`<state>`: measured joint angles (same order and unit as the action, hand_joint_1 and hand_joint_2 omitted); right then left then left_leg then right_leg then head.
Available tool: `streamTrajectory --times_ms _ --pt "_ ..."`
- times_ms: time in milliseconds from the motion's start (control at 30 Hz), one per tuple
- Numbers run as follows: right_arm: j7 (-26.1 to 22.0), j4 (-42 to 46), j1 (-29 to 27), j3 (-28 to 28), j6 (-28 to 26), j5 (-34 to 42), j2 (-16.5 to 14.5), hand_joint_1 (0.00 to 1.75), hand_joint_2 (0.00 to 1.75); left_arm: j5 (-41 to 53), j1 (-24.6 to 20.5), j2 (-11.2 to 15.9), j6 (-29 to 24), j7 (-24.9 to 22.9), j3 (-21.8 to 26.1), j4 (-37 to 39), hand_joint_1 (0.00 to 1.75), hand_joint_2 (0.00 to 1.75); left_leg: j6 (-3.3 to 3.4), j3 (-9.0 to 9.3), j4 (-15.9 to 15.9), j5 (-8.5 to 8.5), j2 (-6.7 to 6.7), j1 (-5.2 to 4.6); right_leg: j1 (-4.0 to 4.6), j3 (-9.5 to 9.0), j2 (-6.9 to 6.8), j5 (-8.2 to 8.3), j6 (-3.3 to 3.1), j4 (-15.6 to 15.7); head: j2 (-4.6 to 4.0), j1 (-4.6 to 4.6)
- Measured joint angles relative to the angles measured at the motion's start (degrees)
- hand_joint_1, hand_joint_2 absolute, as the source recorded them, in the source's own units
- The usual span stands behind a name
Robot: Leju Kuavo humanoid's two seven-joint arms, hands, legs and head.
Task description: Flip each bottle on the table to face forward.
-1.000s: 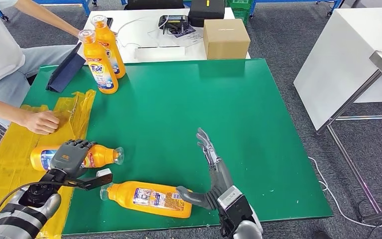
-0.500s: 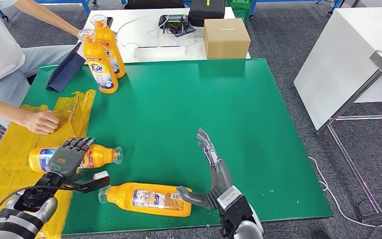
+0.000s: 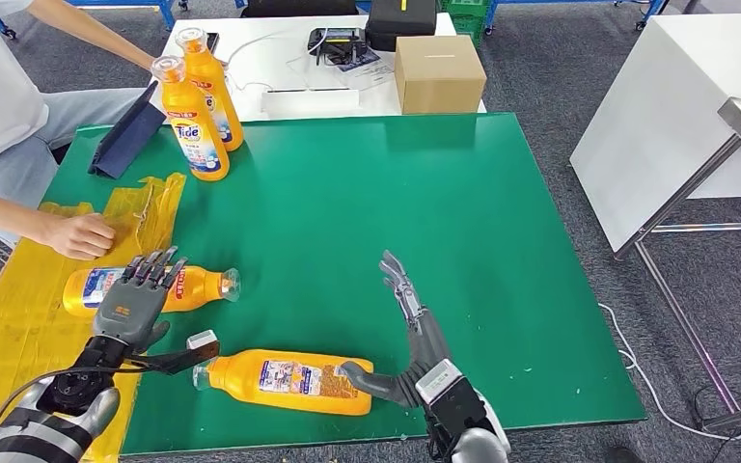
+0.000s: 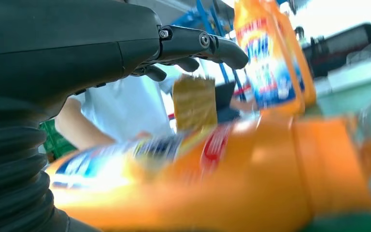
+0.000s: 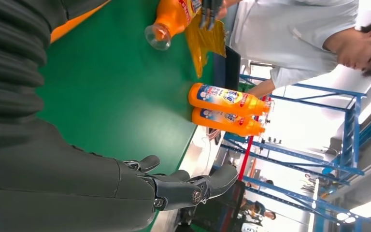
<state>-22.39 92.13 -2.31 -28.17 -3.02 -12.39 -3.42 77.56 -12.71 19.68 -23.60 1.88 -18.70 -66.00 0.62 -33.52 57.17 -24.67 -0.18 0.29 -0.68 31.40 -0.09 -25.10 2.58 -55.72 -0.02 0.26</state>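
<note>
Two orange Tide bottles lie on their sides at the near left of the green table (image 3: 502, 241). The far bottle (image 3: 188, 288) (image 4: 212, 183) rests partly on a yellow plastic bag (image 3: 19, 318), cap to the right. My left hand (image 3: 138, 301) (image 4: 77, 48) hovers over its middle with fingers straight and spread. The near bottle (image 3: 285, 379) lies cap to the left, back label up. My right hand (image 3: 415, 338) (image 5: 125, 188) stands open at its base, with the thumb held above it. Two more bottles (image 3: 193, 121) (image 3: 214, 92) stand upright at the far left, also the pair (image 5: 227, 108).
A person sits at the left with a hand (image 3: 82, 236) on the yellow bag. A dark tablet (image 3: 125, 140) leans near the upright bottles. Behind the green table a white table holds a cardboard box (image 3: 438, 73) and black devices.
My left hand's fingers have uncurled from the far lying bottle and now spread above it. That bottle has shifted a little away from me. The right hand has hardly moved.
</note>
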Motion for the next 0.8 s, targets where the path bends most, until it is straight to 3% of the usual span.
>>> streamTrajectory --times_ms 167,333,400,567,800 --pt "0.1 -0.6 0.0 0.0 -0.3 -0.2 0.0 0.00 1.75 -1.6 1.8 -3.4 -11.4 1.3 3.3 -3.1 0.00 1.75 0.00 -0.06 0.0 0.00 -0.01 -0.01 -0.03 0.08 -0.01 0.00 0.00 0.0 0.00 -0.01" --pt "1.9 -1.6 0.0 -0.4 -3.3 -4.1 0.1 0.00 1.75 -11.0 4.3 -12.4 -16.4 16.7 12.5 -11.3 0.00 1.75 0.02 -0.13 0.0 -0.01 -0.02 -0.06 -0.09 0.09 0.00 0.01 0.01 0.0 0.00 0.01" --pt "2.5 -2.1 0.0 -0.7 -4.5 -6.1 0.2 0.00 1.75 -13.6 4.9 -15.7 -16.5 20.2 16.1 -13.9 0.00 1.75 0.02 -0.13 0.0 -0.01 -0.01 -0.08 -0.10 0.11 0.00 0.01 0.02 0.0 0.00 0.00" --pt "2.8 -2.9 0.0 -1.2 -5.1 -6.9 0.3 0.00 1.75 -14.5 5.9 -19.9 -16.5 21.3 20.8 -17.5 0.00 1.75 0.01 -0.14 0.0 -0.01 -0.03 -0.06 -0.04 0.12 -0.01 0.01 0.02 0.0 0.00 -0.01" --pt "2.8 -3.4 0.0 -1.2 -5.2 -7.0 0.5 0.00 1.75 -14.5 6.4 -22.0 -16.5 21.4 22.7 -19.2 0.00 1.75 0.02 -0.14 0.0 -0.01 -0.03 -0.02 -0.03 0.12 -0.01 0.01 0.02 0.0 0.00 -0.02"
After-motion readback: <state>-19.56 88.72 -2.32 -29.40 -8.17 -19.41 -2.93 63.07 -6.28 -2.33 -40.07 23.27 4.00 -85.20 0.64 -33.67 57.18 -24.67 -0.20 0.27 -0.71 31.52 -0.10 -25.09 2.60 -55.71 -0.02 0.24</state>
